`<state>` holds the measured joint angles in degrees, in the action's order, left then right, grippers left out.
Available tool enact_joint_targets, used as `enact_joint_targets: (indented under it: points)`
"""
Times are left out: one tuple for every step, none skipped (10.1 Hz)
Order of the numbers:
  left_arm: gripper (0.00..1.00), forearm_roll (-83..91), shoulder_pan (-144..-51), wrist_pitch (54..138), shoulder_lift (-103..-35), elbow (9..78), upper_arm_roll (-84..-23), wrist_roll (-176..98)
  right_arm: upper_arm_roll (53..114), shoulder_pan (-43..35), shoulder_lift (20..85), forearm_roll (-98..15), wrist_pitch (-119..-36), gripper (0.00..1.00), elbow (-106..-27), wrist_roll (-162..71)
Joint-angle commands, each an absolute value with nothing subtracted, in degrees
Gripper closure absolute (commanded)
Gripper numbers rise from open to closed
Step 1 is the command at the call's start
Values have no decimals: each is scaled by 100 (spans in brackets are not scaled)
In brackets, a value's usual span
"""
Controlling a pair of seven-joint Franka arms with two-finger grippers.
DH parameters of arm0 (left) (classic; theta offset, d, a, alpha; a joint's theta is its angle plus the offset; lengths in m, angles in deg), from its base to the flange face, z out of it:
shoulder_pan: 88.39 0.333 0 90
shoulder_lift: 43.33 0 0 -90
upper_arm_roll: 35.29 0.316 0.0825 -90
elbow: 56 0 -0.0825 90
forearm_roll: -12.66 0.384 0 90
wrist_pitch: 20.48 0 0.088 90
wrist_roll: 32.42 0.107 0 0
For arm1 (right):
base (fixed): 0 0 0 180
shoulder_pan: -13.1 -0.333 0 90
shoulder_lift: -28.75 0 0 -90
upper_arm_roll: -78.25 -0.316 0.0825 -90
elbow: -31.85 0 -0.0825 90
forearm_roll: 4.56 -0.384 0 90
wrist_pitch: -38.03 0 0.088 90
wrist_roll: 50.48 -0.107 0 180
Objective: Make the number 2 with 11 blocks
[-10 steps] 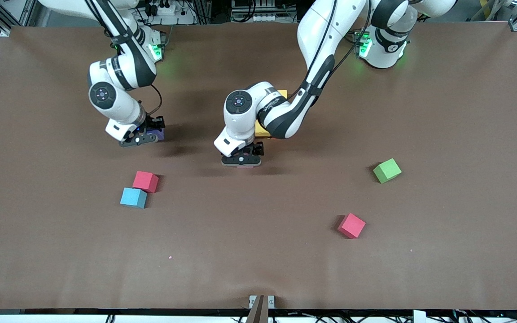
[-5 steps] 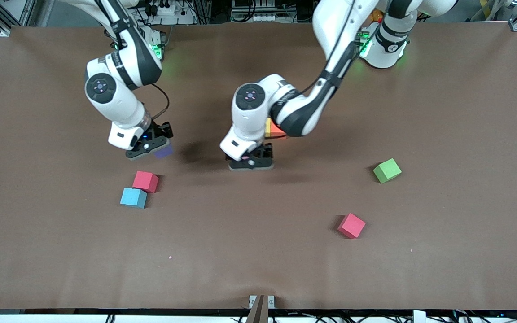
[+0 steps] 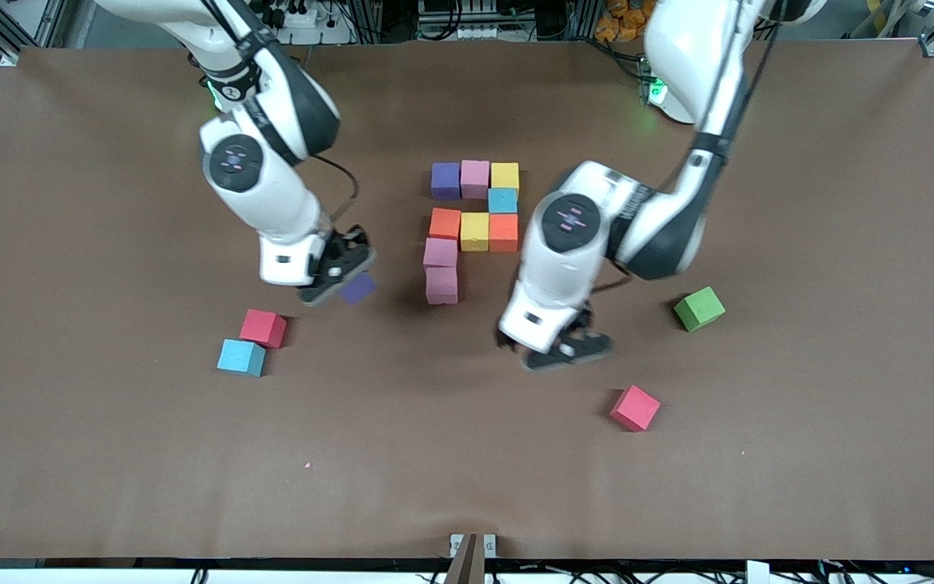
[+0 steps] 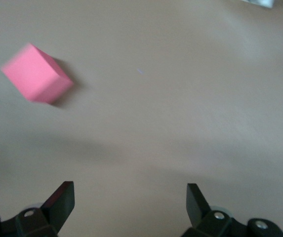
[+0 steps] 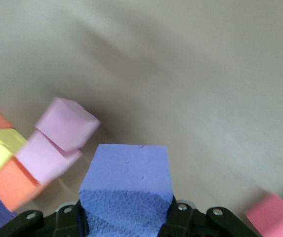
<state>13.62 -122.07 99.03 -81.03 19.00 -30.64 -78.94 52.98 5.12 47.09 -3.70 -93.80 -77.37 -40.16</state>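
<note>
The partial number 2 stands mid-table: purple (image 3: 445, 180), pink (image 3: 475, 178) and yellow (image 3: 504, 175) cubes in a row, a light blue cube (image 3: 503, 200), an orange (image 3: 445, 223), yellow (image 3: 474, 231), orange (image 3: 503, 232) row, then two pink cubes (image 3: 439, 252) (image 3: 441, 285). My right gripper (image 3: 339, 274) is shut on a purple cube (image 3: 357, 288) (image 5: 126, 182), in the air beside the lower pink cubes (image 5: 67, 123). My left gripper (image 3: 562, 349) (image 4: 129, 200) is open and empty, over bare table near a red cube (image 3: 635, 407) (image 4: 36, 74).
A red cube (image 3: 263, 328) and a light blue cube (image 3: 241, 358) touch each other toward the right arm's end. A green cube (image 3: 699, 308) lies toward the left arm's end. The brown table (image 3: 467, 487) is bare near the front camera.
My left gripper swung off toward the red cube, uncovering the digit. My right gripper carried the purple cube toward the digit.
</note>
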Motion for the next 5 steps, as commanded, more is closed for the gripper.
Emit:
enact_joint_targets:
  points:
    - [0,1451,-11698,9764,-7919,2003,-3115,-7839,5294,-111,5510,331,-9248,54,-6592,-3783]
    - [0,1433,-11452,9764,-7919,2003,-3115,-7830,5338,-419,5711,465,-9266,54,-6336,-3782]
    - [0,1381,-11162,9764,-7963,2003,-3142,-7830,5347,-639,5888,519,-9309,54,-6273,-3765]
    - [0,1267,-11037,9764,-8059,1994,-3142,-7874,5356,-850,6055,615,-9319,55,-6098,-3669]
    - [0,1127,-10888,9773,-8182,1976,-3124,-8031,5364,-1061,6152,1147,-9310,55,-5957,-3320]
